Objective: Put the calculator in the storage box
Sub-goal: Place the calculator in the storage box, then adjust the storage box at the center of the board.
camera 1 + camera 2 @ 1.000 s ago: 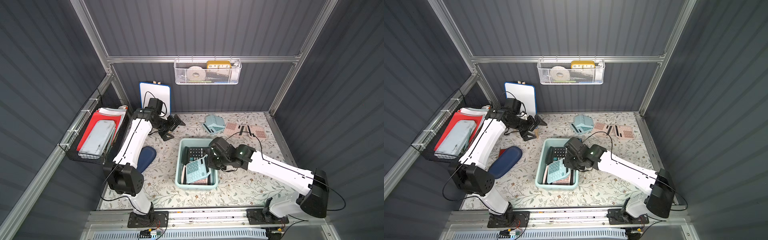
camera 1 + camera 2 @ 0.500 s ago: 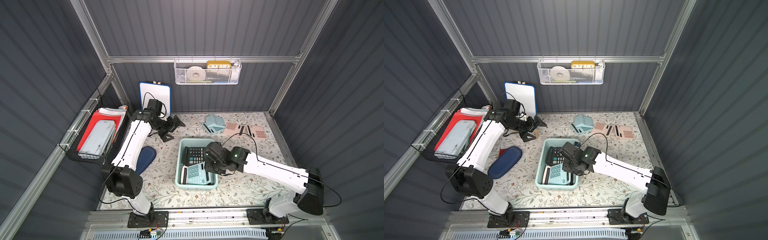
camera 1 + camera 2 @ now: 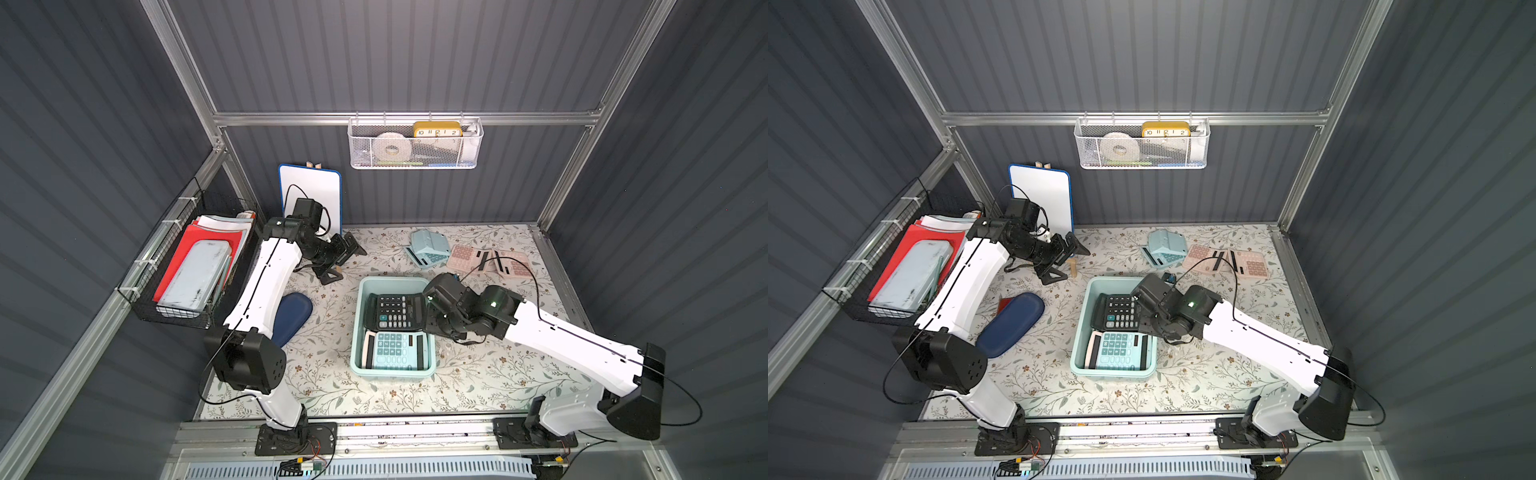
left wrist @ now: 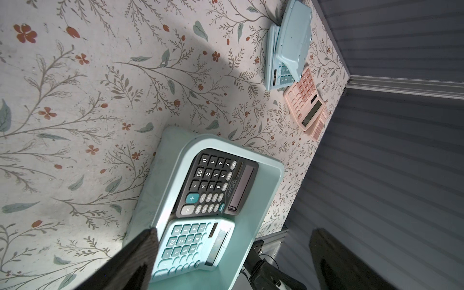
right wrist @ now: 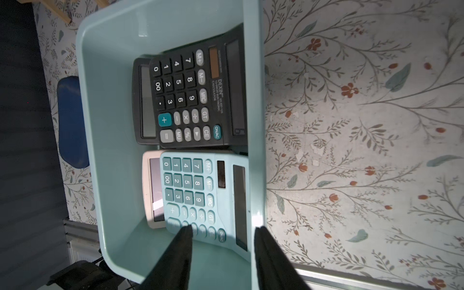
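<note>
This is a robot lab cell dressed up as an office desk corner. Dark grey ribbed wall panels (image 3: 415,62) close the left, far and right sides, held in a bare aluminium profile frame (image 3: 407,118). 2 white-and-black robot arms, the left arm (image 3: 266,286) and the right arm (image 3: 561,336), are bolted to a metal rail (image 3: 415,432) along the near edge.

The office side shows in these things:
- a floral-print table cover (image 3: 478,386)
- a white mesh wire basket (image 3: 415,160) on the far wall, with a yellow clock (image 3: 437,129) in it
- a black wire basket (image 3: 174,311) of red folders (image 3: 195,245) on the left wall
- a small blue-edged whiteboard (image 3: 309,191) at the far left
- 2 pink plastic desk calculators (image 3: 463,253) at the far right
</note>
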`<action>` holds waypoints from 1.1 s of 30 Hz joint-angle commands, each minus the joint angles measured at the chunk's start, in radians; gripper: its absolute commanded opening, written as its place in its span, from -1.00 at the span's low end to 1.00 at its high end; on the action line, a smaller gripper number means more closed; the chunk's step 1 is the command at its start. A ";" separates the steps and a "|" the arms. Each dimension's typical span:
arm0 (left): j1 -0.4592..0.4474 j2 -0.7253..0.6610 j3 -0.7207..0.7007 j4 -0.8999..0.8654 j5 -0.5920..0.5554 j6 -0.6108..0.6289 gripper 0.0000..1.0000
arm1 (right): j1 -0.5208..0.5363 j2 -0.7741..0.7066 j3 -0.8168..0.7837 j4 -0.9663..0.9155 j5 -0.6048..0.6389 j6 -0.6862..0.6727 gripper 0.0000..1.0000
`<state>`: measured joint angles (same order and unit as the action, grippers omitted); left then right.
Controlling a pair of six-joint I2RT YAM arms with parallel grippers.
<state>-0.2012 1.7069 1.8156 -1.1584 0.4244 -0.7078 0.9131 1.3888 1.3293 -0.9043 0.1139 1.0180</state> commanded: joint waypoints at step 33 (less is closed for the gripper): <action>-0.020 0.226 -0.010 0.004 0.133 0.068 0.98 | -0.410 0.371 0.124 0.368 -0.730 -0.192 0.25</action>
<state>-0.2077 1.9026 1.7607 -1.1587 0.5217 -0.6559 0.5041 1.7687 1.4086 -0.5911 -0.5449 0.8501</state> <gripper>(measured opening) 0.992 0.627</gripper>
